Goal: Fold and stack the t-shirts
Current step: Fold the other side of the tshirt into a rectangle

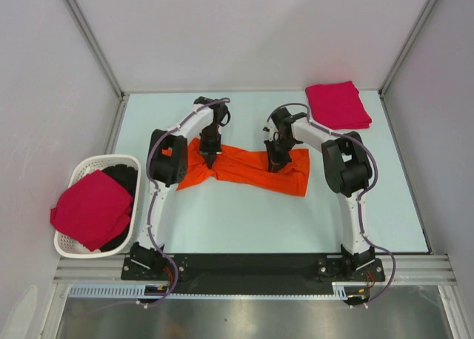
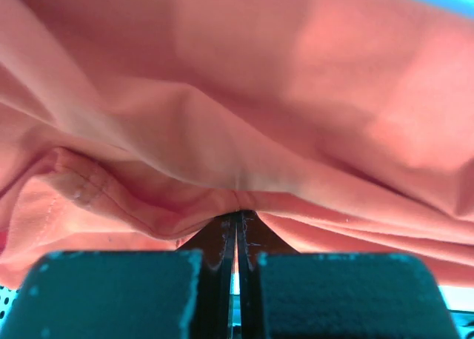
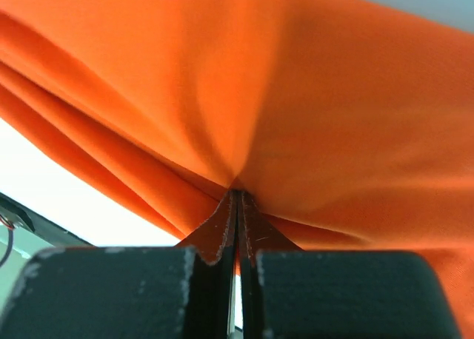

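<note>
Table (image 1: pixel 244 220): basket (image 1: pixel 89 163) left, folded pile (image 1: pixel 337 104) far-right (orange shirt (image 1: pixel 244 170) between).

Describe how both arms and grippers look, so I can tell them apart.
Left arm and right arm look identical: white links, bulky black joints, a purplish-grey cable looping along each. Left gripper and right gripper are black, with flat fingers tapering to thin tips and scuffed pale edges.
</note>
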`<state>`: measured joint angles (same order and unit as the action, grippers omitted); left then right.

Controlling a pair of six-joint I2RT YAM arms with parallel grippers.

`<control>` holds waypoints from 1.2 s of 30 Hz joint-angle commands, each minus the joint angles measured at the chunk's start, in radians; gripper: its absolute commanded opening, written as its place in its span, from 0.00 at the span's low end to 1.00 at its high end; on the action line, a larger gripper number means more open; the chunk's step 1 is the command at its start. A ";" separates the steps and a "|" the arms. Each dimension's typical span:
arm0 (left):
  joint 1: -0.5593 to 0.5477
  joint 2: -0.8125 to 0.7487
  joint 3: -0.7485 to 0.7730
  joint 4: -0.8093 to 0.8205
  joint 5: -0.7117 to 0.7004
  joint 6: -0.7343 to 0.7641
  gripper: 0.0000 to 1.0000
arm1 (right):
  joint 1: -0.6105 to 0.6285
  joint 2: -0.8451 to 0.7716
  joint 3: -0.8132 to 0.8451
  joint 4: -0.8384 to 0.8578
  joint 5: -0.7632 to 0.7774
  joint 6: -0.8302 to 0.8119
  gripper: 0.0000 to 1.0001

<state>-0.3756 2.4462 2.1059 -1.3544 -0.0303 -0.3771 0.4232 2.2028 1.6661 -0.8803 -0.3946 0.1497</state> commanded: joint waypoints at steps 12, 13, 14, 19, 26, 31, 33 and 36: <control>-0.074 -0.202 -0.419 0.267 -0.025 0.037 0.00 | -0.001 0.198 0.435 -0.204 0.117 -0.044 0.00; -0.080 -0.210 -0.453 0.279 -0.019 0.043 0.00 | -0.006 0.210 0.455 -0.207 0.125 -0.041 0.00; -0.083 -0.210 -0.484 0.290 -0.007 0.046 0.00 | -0.014 0.216 0.460 -0.203 0.116 -0.038 0.00; -0.111 -0.225 -0.607 0.319 0.012 0.076 0.00 | -0.029 0.218 0.462 -0.197 0.169 -0.045 0.00; -0.114 -0.384 -0.604 0.359 0.012 0.112 0.00 | -0.037 0.070 0.442 -0.189 0.103 -0.032 0.00; -0.112 -0.571 -0.537 0.394 0.021 0.103 0.28 | -0.020 -0.089 0.376 -0.174 0.051 -0.009 0.00; -0.112 -0.625 -0.540 0.409 -0.023 0.103 0.42 | -0.014 -0.155 0.309 -0.164 0.031 0.004 0.00; -0.102 -0.657 -0.560 0.409 -0.110 0.122 0.55 | -0.012 -0.222 0.169 -0.172 0.040 0.036 0.00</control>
<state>-0.4824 1.8969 1.5318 -0.9680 -0.0521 -0.2756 0.3992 2.1090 1.9713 -1.0428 -0.3275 0.1455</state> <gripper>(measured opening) 0.495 0.009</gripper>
